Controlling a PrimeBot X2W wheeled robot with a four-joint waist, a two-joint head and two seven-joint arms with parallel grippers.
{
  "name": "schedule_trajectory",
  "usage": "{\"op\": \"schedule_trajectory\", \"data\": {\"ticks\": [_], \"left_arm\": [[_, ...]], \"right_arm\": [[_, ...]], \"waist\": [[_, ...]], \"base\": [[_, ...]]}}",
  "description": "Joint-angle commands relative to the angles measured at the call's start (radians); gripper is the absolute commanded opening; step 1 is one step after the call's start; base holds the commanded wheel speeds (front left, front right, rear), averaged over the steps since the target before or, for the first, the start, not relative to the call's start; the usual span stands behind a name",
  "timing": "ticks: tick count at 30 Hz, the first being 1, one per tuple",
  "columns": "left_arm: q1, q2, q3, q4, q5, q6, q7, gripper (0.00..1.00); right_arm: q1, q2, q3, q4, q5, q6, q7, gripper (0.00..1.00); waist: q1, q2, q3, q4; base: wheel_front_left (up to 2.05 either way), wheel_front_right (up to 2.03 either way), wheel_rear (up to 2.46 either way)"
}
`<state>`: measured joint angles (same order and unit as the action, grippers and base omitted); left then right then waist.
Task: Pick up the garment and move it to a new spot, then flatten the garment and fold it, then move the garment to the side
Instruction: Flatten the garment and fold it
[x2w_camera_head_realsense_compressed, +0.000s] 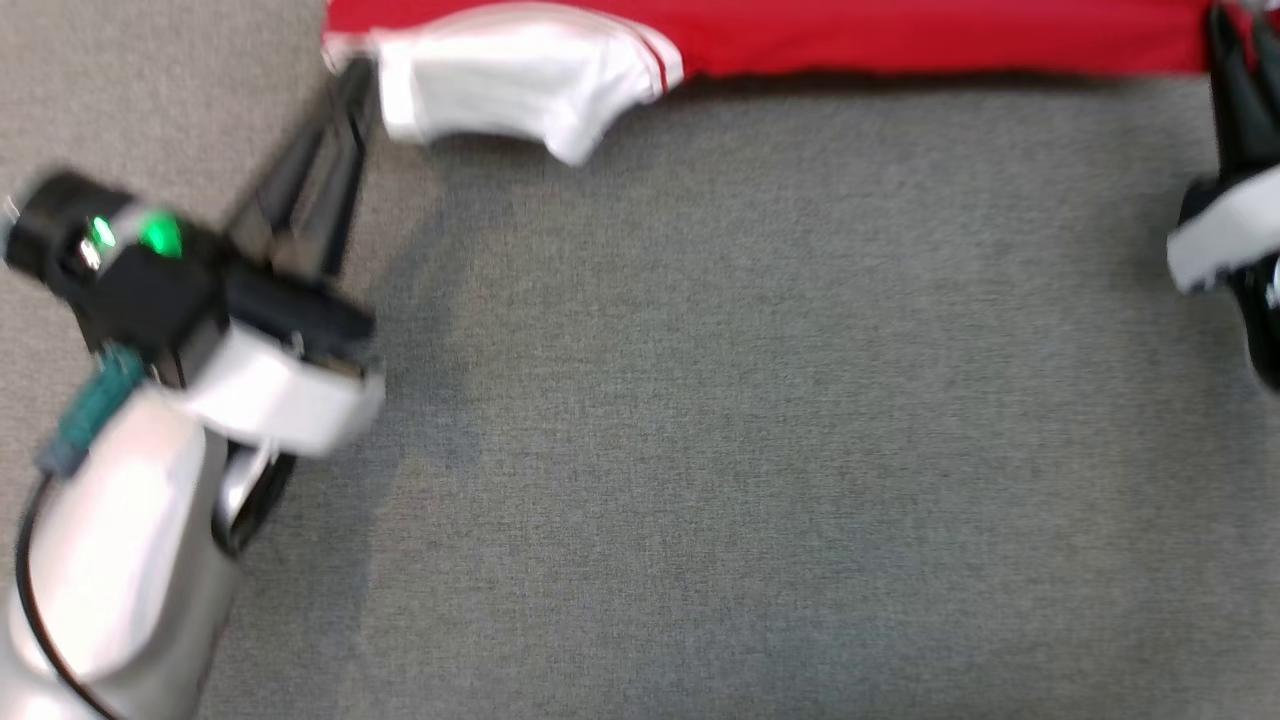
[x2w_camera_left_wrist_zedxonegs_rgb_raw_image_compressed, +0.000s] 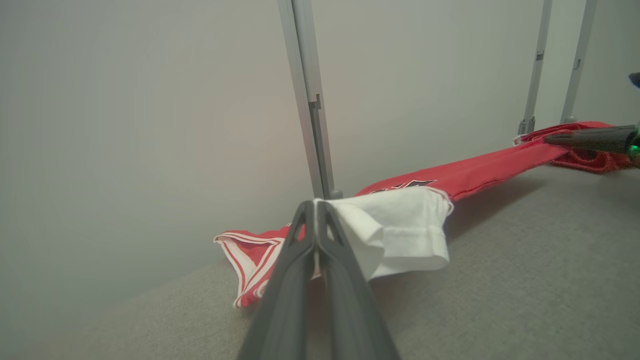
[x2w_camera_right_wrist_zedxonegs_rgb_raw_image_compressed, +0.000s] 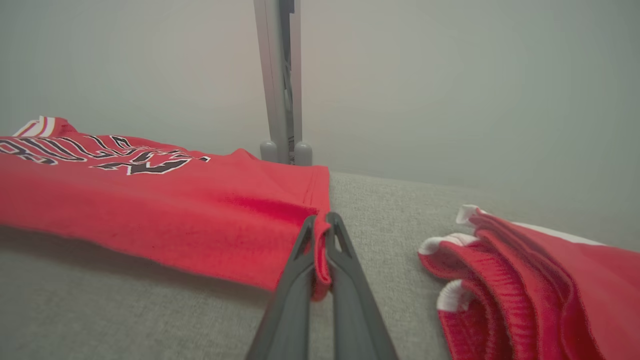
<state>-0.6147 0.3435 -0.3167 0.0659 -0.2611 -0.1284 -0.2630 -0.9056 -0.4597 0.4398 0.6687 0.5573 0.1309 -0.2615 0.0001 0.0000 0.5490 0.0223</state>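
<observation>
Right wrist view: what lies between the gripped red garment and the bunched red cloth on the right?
Bare grey surface; the garment and the bunched red cloth lie apart, per the right wrist view.

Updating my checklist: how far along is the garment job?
Done: the red jersey is gripped and partly lifted off the grey surface. In hand: left gripper pinches its white sleeve, right gripper its red corner, cloth taut between them. Left: laying flat, folding, moving aside.

a grey, carpet-like surface (x2w_camera_head_realsense_compressed: 760, 400) carries everything. a red garment (x2w_camera_head_realsense_compressed: 900, 35) stretches along its far edge, its striped end resting on the grey near an upright metal post (x2w_camera_left_wrist_zedxonegs_rgb_raw_image_compressed: 312, 100). a bunched red cloth (x2w_camera_right_wrist_zedxonegs_rgb_raw_image_compressed: 525, 280) lies near it, not touching.
</observation>
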Motion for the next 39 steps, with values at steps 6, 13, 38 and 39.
{"op": "schedule_trajectory", "data": {"ticks": [6,13,38,39], "left_arm": [[0.275,0.057,-0.038,-0.090,-0.011,-0.002,-0.001,0.00],[0.477,0.081,-0.054,-0.171,-0.027,-0.002,-0.001,0.00],[0.511,0.092,-0.166,-0.197,-0.122,0.011,0.069,0.00],[0.487,0.081,-0.164,-0.174,-0.118,0.013,0.065,0.00]], "right_arm": [[0.271,-0.057,-0.025,-0.105,0.047,0.000,-0.006,0.00],[0.514,-0.086,-0.090,-0.219,0.044,0.000,-0.006,0.00],[0.757,-0.027,-0.235,-0.375,0.006,0.000,0.139,0.00],[0.736,-0.020,-0.235,-0.355,0.003,0.000,0.147,0.00]], "waist": [[-0.0001,0.0000,-0.163,-0.016],[-0.0001,0.0000,-0.252,-0.005],[-0.0001,0.0000,-0.310,-0.022],[-0.0001,0.0000,-0.306,-0.019]], "base": [[0.00,0.00,0.00],[0.00,0.00,0.00],[0.00,0.00,0.00],[0.00,0.00,0.00]]}}
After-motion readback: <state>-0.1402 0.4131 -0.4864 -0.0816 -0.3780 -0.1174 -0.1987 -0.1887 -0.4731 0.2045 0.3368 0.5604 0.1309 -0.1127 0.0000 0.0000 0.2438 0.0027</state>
